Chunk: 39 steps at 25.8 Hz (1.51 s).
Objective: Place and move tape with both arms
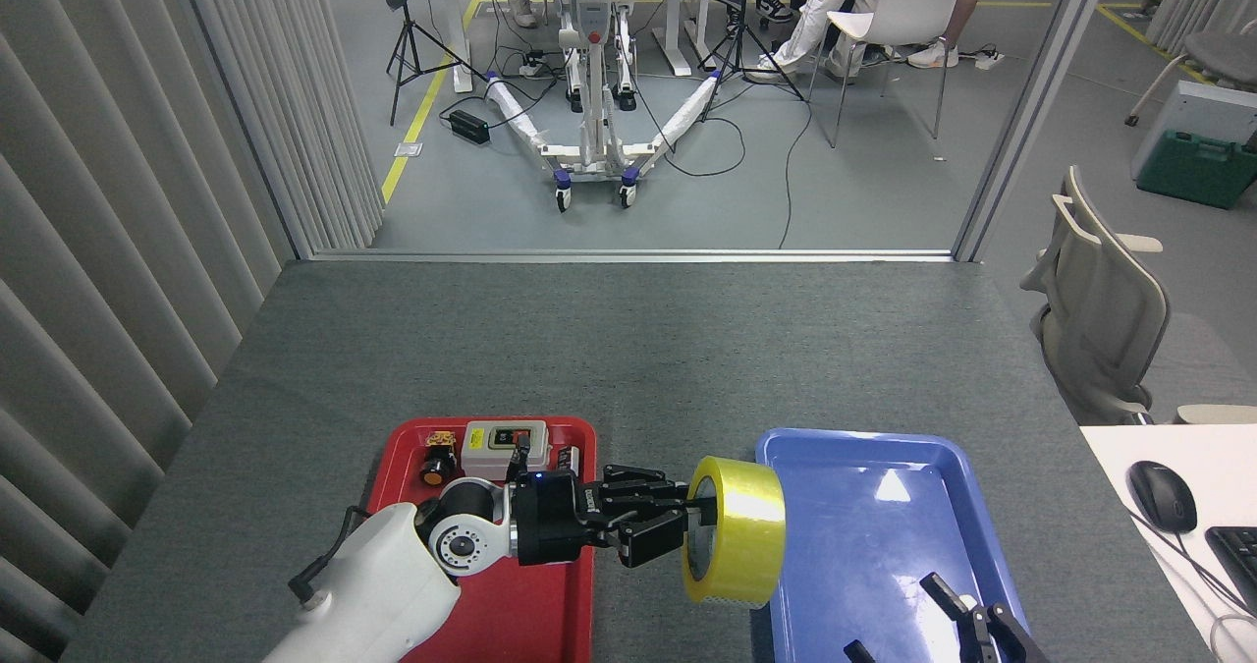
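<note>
— What did we see on the table (628,349)?
— We saw a red tray (393,452) holding a grey switch box (505,448), and a blue tray (884,506) beside it.
— And farther off?
— We saw a white chair (908,5), a wheeled stand (589,142) and a mouse (1161,496).

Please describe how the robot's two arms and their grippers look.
The left arm has a smooth white casing, a thin black cable, a grey round joint and a black wrist with a small blue light. The left gripper is black, multi-fingered. Only the right gripper's black fingertips show.

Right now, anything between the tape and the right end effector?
Head view: only bare blue tray floor. The tape, held by the left end effector, hangs at the tray's left rim; the right end effector sits at the near right.
</note>
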### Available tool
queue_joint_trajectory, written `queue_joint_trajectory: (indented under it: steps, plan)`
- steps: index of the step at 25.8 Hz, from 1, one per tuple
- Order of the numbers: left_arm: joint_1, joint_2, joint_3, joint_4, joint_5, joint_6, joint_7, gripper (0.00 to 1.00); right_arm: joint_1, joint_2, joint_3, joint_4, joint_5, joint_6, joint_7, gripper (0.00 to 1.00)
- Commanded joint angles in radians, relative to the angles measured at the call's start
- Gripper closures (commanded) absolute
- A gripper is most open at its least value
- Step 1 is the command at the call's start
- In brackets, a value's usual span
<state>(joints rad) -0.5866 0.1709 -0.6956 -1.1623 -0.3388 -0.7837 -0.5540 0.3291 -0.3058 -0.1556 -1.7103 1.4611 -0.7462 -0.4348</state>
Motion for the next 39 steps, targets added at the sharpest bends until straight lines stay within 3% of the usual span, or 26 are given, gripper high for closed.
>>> queue_joint_trajectory:
  steps: [1, 5, 15, 21, 25, 30, 32, 33, 34, 35, 37, 39]
  plan:
    - [0.007, -0.014, -0.002, 0.018, 0.003, -0.002, 0.005, 1.00, 0.007, -0.015, -0.005, -0.035, -0.035, -0.039, -0.015, 0.00]
    - [0.027, -0.017, -0.004, 0.019, 0.003, -0.002, 0.006, 1.00, -0.005, -0.025, 0.053, -0.083, -0.035, -0.039, -0.012, 0.00]
    - [0.056, -0.037, -0.009, 0.044, -0.009, -0.002, 0.006, 1.00, -0.027, -0.006, 0.217, -0.083, -0.025, -0.039, 0.064, 0.00]
    - [0.060, -0.037, -0.021, 0.041, -0.011, -0.002, 0.011, 1.00, -0.036, 0.007, 0.249, -0.081, -0.025, -0.039, 0.070, 0.03]
    - [0.062, -0.039, -0.039, 0.035, -0.009, -0.002, 0.016, 1.00, -0.022, 0.005, 0.238, -0.077, -0.035, -0.039, 0.062, 0.27]
    - [0.088, -0.045, -0.047, 0.013, -0.011, -0.002, 0.014, 1.00, -0.015, 0.007, 0.195, -0.071, -0.038, -0.039, 0.053, 0.71]
    - [0.090, -0.045, -0.048, -0.002, -0.011, -0.002, 0.014, 1.00, -0.015, 0.007, 0.195, -0.071, -0.036, -0.039, 0.053, 0.84]
    - [0.090, -0.045, -0.048, -0.002, -0.011, -0.002, 0.014, 0.97, -0.013, 0.007, 0.195, -0.071, -0.036, -0.039, 0.053, 0.88]
    - [0.090, -0.045, -0.047, -0.002, -0.011, -0.002, 0.016, 0.84, -0.012, 0.007, 0.194, -0.071, -0.036, -0.039, 0.053, 0.91]
    - [0.090, -0.045, -0.045, 0.000, -0.011, -0.002, 0.016, 0.63, -0.010, 0.007, 0.192, -0.071, -0.036, -0.039, 0.053, 0.95]
    - [0.088, -0.040, -0.038, 0.003, 0.004, -0.002, 0.020, 0.02, -0.005, 0.007, 0.182, -0.071, -0.038, -0.039, 0.051, 0.99]
    - [0.091, -0.033, -0.038, -0.005, 0.004, -0.002, 0.032, 0.00, 0.013, 0.008, 0.143, -0.071, -0.038, -0.039, 0.053, 1.00]
